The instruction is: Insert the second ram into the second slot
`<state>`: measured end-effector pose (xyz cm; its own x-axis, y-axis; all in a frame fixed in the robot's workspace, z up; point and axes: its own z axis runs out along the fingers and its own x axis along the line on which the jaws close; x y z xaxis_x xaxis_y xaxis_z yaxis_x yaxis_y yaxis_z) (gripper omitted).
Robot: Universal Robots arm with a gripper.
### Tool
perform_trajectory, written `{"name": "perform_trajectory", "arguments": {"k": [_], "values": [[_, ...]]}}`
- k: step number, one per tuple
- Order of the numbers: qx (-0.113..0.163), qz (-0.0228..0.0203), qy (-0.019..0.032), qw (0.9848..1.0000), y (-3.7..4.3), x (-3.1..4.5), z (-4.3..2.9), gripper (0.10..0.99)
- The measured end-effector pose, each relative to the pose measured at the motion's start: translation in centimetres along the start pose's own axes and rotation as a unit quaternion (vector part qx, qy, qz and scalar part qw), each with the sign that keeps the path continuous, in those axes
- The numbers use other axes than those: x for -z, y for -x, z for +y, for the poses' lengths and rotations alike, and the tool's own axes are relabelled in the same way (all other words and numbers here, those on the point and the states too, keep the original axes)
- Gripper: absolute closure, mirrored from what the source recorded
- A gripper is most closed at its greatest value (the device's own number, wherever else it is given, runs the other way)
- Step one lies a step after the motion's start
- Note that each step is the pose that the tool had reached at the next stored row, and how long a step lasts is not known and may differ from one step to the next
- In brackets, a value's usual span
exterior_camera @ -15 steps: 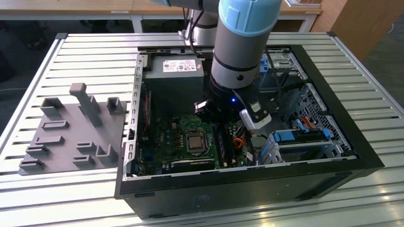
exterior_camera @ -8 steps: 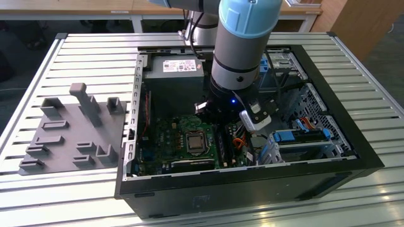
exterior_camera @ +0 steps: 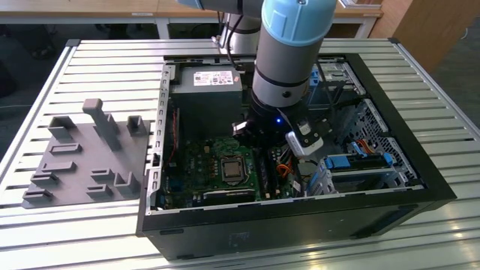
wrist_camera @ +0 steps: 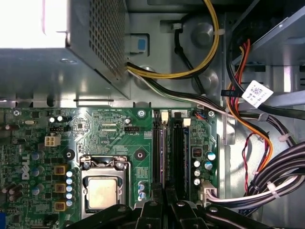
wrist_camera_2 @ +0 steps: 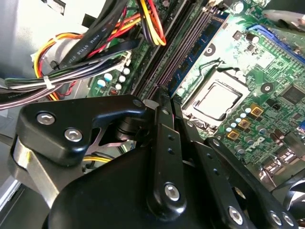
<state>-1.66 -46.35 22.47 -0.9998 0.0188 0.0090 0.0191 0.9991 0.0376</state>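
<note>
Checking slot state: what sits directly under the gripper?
The gripper hangs over the motherboard's memory slots, beside the processor socket. Its black linkages cover the slots' near ends, so seating there cannot be judged.

Arm [exterior_camera: 289,50] cut off at exterior view's 12 o'clock edge, hiding memory slots [exterior_camera: 264,169] beneath. Claw [wrist_camera: 164,210] tips cropped in first wrist view; gripper shut, whether on anything unclear. Processor socket [wrist_camera: 102,191] partly cropped.
</note>
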Motion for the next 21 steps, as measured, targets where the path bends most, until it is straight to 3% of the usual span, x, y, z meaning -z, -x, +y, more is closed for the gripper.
{"name": "perform_trajectory", "arguments": {"k": [3, 10, 21], "values": [[0.000, -0.0001, -0.0004, 1.0000, 0.07, -0.05, 0.00, 0.949], [0.000, -0.0001, -0.0097, 1.0000, 0.07, -0.29, -0.01, 0.949], [0.000, -0.0002, -0.0097, 1.0000, 0.07, 0.03, 0.00, 0.949]]}}
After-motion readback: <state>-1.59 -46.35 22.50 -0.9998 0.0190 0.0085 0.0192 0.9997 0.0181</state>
